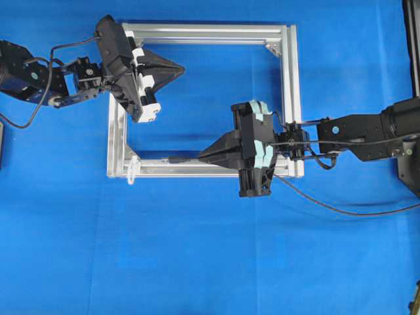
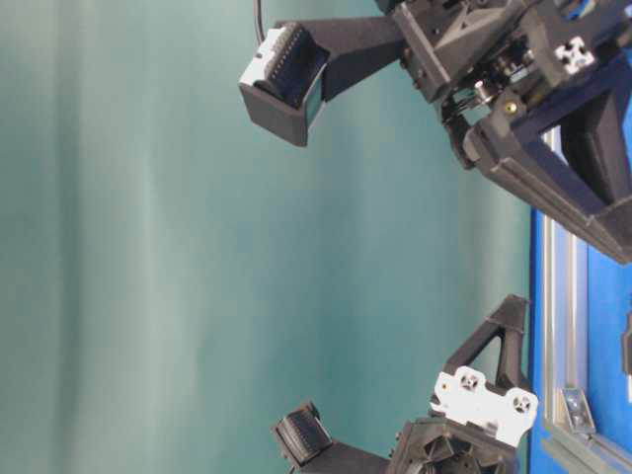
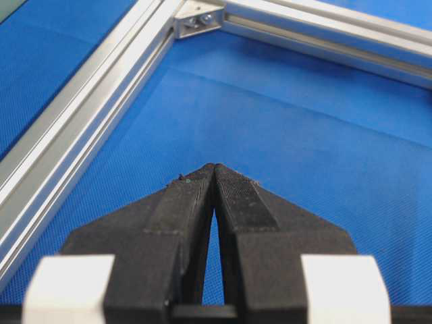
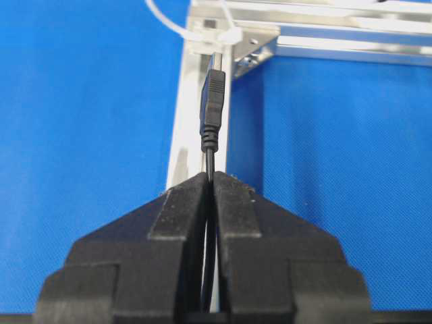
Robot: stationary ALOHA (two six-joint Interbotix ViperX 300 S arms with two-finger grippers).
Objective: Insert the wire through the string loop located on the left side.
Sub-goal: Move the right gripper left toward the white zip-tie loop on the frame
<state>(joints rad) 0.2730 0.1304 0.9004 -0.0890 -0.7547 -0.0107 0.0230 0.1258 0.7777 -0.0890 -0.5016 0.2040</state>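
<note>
Over the near rail of the frame (image 1: 205,169) the right gripper (image 1: 205,156) was clamped on the wire (image 4: 210,165) just behind its plug (image 4: 212,106) — jaws closed tight, the plug sticking out ahead with its metal tip near the loop (image 4: 177,27) without reaching it. That loop sat at the frame's near-left corner, whitish, tied round the rail. Farther off, the left gripper (image 1: 180,66) hung above the blue cloth (image 1: 197,249) inside the frame's far-left part, fingers (image 3: 236,196) pressed together, holding nothing.
</note>
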